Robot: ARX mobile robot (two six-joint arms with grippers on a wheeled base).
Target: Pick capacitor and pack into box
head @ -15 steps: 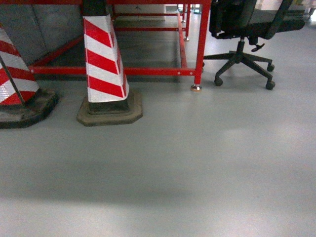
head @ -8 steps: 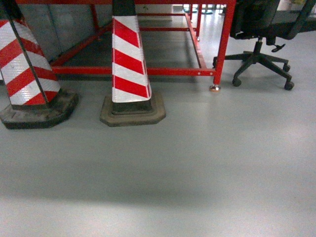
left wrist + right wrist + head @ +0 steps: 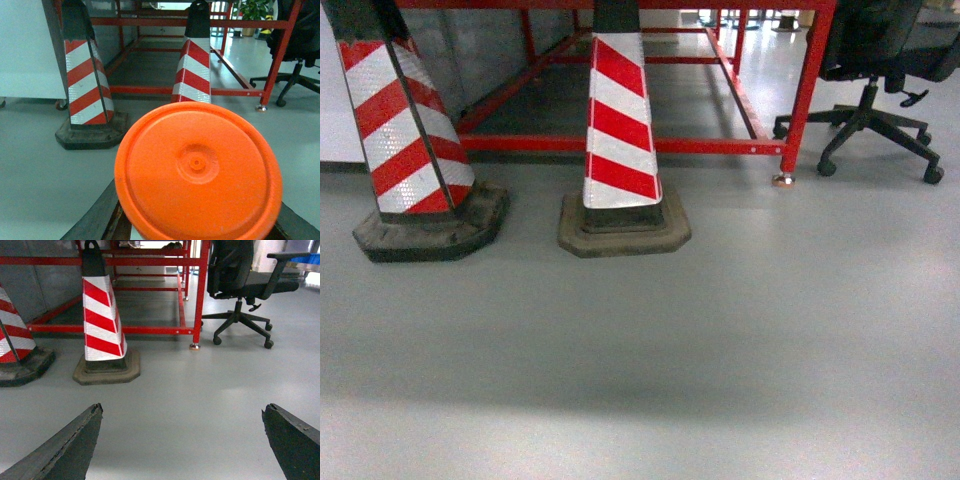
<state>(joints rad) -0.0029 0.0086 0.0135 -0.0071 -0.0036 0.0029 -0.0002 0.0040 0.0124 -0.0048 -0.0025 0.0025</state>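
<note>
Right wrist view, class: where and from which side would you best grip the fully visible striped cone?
Probably its black neck, from above: the cone stands upright and is narrowest there, while its base spreads wide and flat on the floor.

Painted metal, rubber and plastic over a smooth grey floor

The floor looks smooth with a dull sheen. The two cones carry glossy red-and-white reflective bands over matt, scuffed, rubber-like bases. The red frame looks like painted metal with a satin finish. The office chair base is matt black plastic. An orange disc is smooth, slightly glossy moulded plastic.
</note>
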